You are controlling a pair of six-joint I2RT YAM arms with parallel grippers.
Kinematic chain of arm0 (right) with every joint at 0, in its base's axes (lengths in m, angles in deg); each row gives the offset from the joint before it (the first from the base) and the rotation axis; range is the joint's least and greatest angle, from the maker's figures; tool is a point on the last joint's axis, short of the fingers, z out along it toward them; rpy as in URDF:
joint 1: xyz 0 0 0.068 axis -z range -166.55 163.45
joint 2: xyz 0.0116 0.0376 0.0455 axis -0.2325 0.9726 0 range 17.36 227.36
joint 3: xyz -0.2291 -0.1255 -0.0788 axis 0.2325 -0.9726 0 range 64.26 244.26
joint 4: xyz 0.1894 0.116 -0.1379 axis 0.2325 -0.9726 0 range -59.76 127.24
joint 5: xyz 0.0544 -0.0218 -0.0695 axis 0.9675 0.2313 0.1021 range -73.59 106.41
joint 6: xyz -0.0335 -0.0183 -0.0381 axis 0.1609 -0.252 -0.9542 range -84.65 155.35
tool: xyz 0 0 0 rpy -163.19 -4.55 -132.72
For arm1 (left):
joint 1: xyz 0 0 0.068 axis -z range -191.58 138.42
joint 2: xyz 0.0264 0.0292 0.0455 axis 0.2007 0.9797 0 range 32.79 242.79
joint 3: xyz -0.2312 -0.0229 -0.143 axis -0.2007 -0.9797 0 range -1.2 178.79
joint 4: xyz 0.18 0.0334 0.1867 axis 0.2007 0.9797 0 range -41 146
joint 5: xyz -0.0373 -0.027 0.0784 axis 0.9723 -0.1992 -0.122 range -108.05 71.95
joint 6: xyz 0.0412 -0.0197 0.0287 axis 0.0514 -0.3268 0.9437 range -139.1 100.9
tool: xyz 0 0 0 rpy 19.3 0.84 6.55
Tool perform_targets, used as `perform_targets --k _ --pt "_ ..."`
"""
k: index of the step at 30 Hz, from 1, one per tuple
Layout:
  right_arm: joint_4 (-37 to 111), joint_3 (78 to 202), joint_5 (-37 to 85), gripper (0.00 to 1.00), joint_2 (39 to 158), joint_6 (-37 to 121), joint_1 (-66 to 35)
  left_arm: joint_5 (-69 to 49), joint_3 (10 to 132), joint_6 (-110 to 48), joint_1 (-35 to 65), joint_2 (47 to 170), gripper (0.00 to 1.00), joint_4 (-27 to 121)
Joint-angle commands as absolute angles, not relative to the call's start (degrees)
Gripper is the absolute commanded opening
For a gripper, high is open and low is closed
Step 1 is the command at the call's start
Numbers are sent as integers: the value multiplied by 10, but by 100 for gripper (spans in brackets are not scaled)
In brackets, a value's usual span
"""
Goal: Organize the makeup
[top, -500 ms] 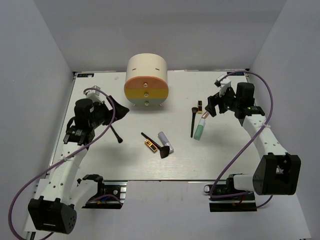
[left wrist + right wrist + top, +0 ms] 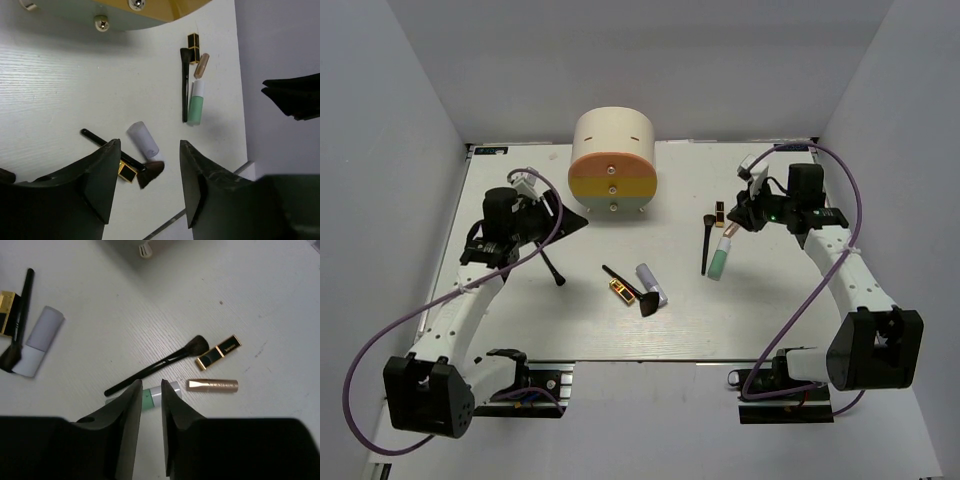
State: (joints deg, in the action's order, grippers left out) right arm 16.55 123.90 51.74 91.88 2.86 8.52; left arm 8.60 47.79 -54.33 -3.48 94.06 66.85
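Left gripper: fingers well apart, nothing between them, positioned near-left of the cream drawer box. Right gripper: fingers narrowly apart above the mint-green tube; contact cannot be confirmed. That tube lies at the right of the table, just beside a black brush. The white-lavender tube lies at centre.

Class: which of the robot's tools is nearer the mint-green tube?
Right. The right tool hangs close by the white-capped end of the mint-green tube; the left tool is across the table, beside the drawer box.
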Motion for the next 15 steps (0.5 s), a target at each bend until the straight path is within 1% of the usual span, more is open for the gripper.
perform_targets --k 1,2,3,4,5,9,13,15 --pt "206 1265 588 23 933 106 79 120 506 -562 -22 954 62 633" --pt "225 1267 594 23 937 121 74 117 506 -569 -22 960 70 613" --pt "238 1268 596 29 942 152 72 109 506 -576 -22 974 70 600" --pt "247 1273 597 39 951 165 70 103 509 -586 -14 981 70 590" --pt "260 1278 597 50 957 179 65 98 511 -593 -8 989 70 568" --pt "284 1296 593 57 977 236 57 59 530 -606 16 1038 66 523" --pt "302 1301 586 58 987 260 47 -10 549 -617 33 1084 64 471" --pt "305 1298 586 58 987 263 43 -23 558 -624 46 1101 61 458"
